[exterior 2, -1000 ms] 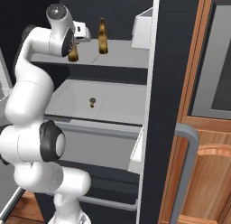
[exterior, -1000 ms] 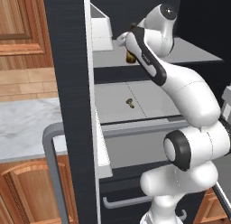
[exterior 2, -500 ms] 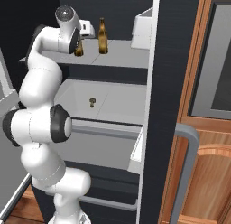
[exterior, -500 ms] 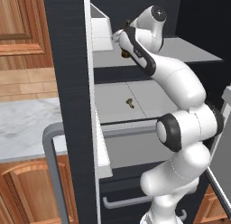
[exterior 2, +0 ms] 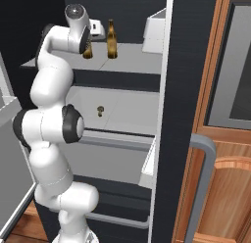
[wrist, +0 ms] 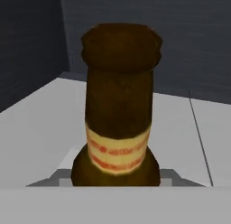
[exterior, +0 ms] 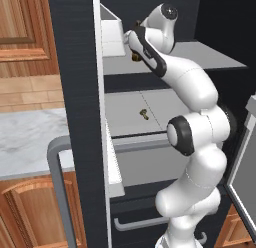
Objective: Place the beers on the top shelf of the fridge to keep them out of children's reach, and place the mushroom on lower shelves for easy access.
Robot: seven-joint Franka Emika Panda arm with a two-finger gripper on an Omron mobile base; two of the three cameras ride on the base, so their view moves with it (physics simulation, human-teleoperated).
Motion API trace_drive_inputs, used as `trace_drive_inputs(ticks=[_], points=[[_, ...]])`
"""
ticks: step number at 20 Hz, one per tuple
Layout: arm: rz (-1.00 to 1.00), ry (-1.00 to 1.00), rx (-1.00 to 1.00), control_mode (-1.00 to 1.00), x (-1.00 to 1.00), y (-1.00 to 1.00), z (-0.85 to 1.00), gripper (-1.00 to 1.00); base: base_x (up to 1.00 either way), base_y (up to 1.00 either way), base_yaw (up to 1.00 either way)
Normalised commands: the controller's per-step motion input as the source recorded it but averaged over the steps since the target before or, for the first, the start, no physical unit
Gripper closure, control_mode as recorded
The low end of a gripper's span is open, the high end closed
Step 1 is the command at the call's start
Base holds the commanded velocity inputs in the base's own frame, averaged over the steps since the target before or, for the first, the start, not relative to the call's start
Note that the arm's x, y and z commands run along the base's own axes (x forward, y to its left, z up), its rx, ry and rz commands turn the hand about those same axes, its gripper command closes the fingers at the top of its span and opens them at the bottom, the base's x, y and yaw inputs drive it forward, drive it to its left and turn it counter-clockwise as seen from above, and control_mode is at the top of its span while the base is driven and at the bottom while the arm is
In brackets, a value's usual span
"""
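Note:
My gripper [exterior 2: 89, 43] is shut on one beer [wrist: 118, 105], an amber bottle with a yellow label, over the left part of the fridge's top shelf [exterior 2: 132, 58]. The arm covers most of that bottle, and its base [exterior 2: 88, 54] shows just under the hand. Whether it rests on the shelf I cannot tell. The second beer [exterior 2: 112, 39] stands upright and free just to its right. The small tan mushroom [exterior 2: 100, 109] lies on the lower shelf [exterior 2: 127, 109], also seen as the mushroom [exterior: 143, 113] from the left.
A white bin [exterior 2: 154, 34] sits on the inside of the fridge door at the right, close to the free bottle. The open fridge door with its grey tubular handle [exterior 2: 206, 188] stands to the right. A drawer front [exterior: 135, 162] lies below the lower shelf.
The hand has carried the bottle deeper over the top shelf and closer to the standing beer. The arm's elbow has swung up. The mushroom and the free bottle have not moved.

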Motion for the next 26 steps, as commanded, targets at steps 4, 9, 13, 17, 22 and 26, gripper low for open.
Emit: trace_drive_inputs(ticks=[4, 9, 13, 17, 22, 26], points=[[-0.02, 0.00, 0.00, -1.00, 0.01, -0.01, -0.15, -1.00, 0.00, 0.00, 0.00], [-0.03, 0.00, 0.00, -1.00, 0.00, 0.00, -0.03, -1.00, 0.00, 0.00, 0.00], [-0.03, 0.00, 0.00, -1.00, -0.08, 0.00, -0.01, -1.00, 0.00, 0.00, 0.00], [-0.03, 0.01, 0.00, -1.00, -0.48, 0.00, 0.00, -1.00, 0.00, 0.00, 0.00], [-0.04, 0.02, -0.01, -1.00, -0.63, 0.00, -0.19, -1.00, 0.00, 0.00, 0.00], [-0.01, -0.03, 0.00, -1.00, -0.66, -0.01, -0.65, -1.00, 0.00, 0.00, 0.00]])
